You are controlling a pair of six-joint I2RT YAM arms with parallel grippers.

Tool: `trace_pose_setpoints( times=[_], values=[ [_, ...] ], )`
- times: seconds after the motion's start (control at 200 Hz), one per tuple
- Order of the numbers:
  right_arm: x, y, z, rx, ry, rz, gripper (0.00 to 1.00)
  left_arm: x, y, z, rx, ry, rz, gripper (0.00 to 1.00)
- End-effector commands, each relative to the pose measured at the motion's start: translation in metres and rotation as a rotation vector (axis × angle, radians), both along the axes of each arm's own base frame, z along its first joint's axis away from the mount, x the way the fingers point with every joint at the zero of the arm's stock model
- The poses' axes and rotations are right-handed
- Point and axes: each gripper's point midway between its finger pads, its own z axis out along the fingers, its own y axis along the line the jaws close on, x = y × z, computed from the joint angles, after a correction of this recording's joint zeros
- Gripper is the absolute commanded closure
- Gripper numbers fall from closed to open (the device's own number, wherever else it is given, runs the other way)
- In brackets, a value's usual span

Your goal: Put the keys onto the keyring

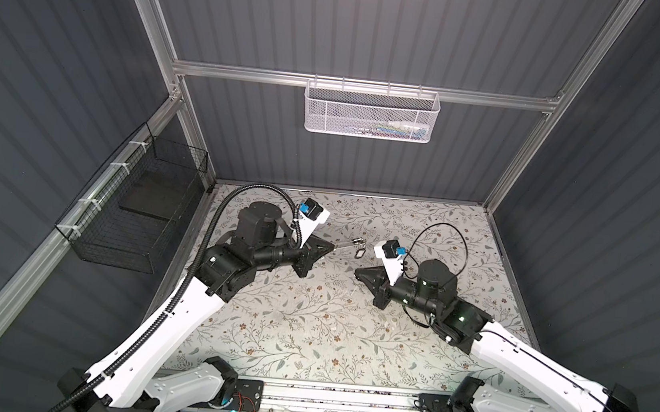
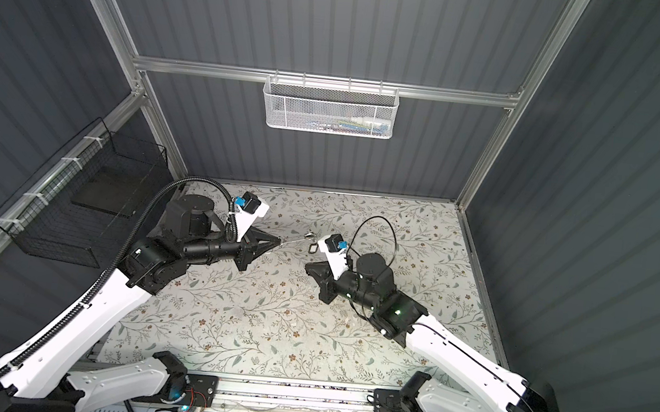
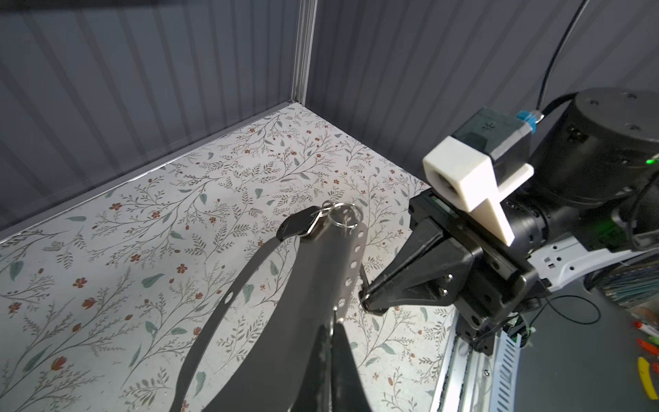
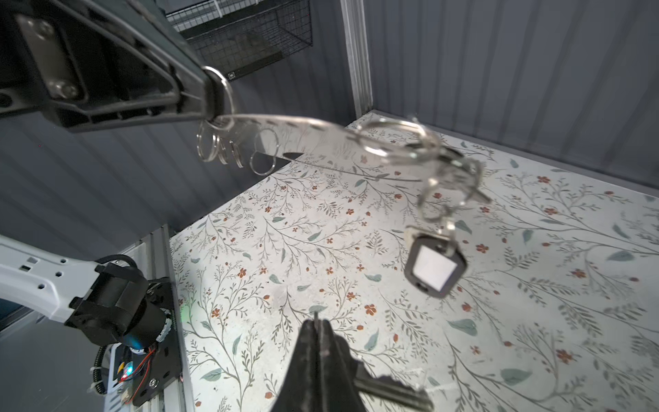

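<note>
Left gripper (image 3: 333, 330), clenched on the keyring (image 3: 321, 278) near centre of both top views, holds it raised with one key (image 4: 435, 265) tag hanging; right gripper (image 4: 316, 321), closed, probably must thread the next key.

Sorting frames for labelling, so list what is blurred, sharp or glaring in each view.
Right wrist view: the hanging key tag and the split rings above it are blurred; the left gripper and floral tabletop are sharp. Left wrist view: the keyring is crisp, without glare. In both top views the white arm links glare, and the keyring is too small for detail.
</note>
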Motion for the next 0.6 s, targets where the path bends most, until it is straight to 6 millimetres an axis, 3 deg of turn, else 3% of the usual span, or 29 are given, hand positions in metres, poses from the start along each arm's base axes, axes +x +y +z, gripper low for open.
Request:
trace_pose_setpoints(
  times=[0.0,0.26,0.595],
  values=[
    [0.005,-0.017,0.006,0.013,-0.027,-0.081,0.95,-0.009,-0.012,0.014,-0.102,0.032,-0.071,1.0],
    [0.006,-0.028,0.015,0.012,-0.073,-0.119,0.94,-0.014,-0.044,0.019,-0.23,0.206,-0.226,1.0],
    [0.007,-0.032,0.028,0.033,-0.114,-0.123,0.94,-0.018,-0.055,0.019,-0.258,0.278,-0.309,1.0]
  ],
)
